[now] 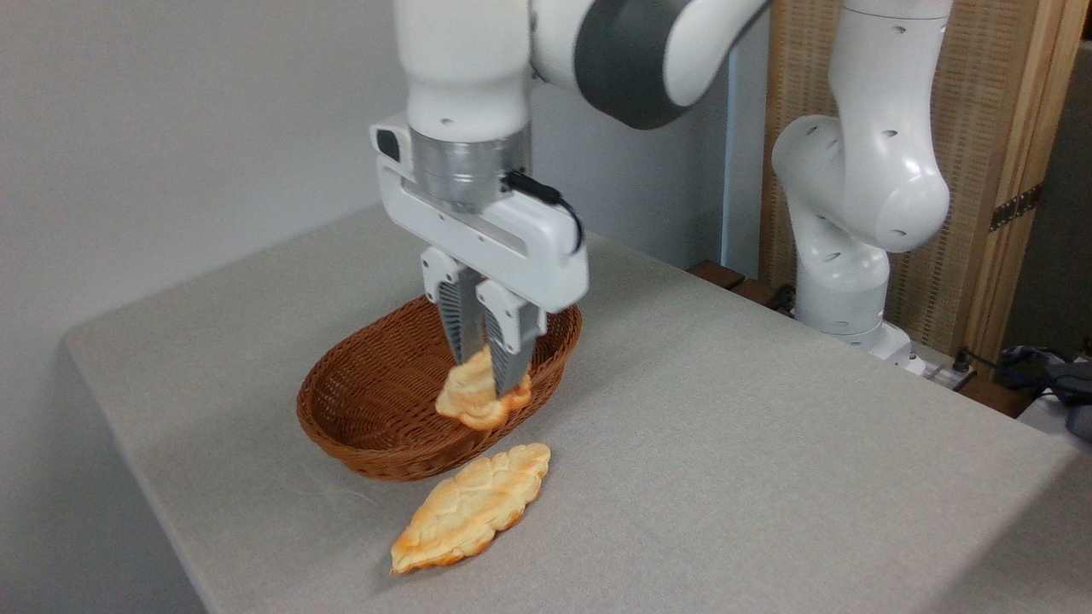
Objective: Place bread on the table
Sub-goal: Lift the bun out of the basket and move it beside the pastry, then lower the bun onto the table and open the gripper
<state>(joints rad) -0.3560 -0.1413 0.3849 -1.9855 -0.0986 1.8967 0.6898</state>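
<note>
The bread (471,401), a small golden-tan bun with a scalloped edge, hangs tilted in the air just above the near-right rim of the wicker basket (375,408). My gripper (490,379) points down and is shut on the bun, its two grey fingers (512,362) pinching the bun's upper part. The grey-clothed table (725,443) spreads below and to the right of the bun.
A long flat braided bread (472,506) lies on the cloth just in front of the basket. The arm's white base (840,290) stands at the table's far right edge. The table's left edge is well clear of the basket.
</note>
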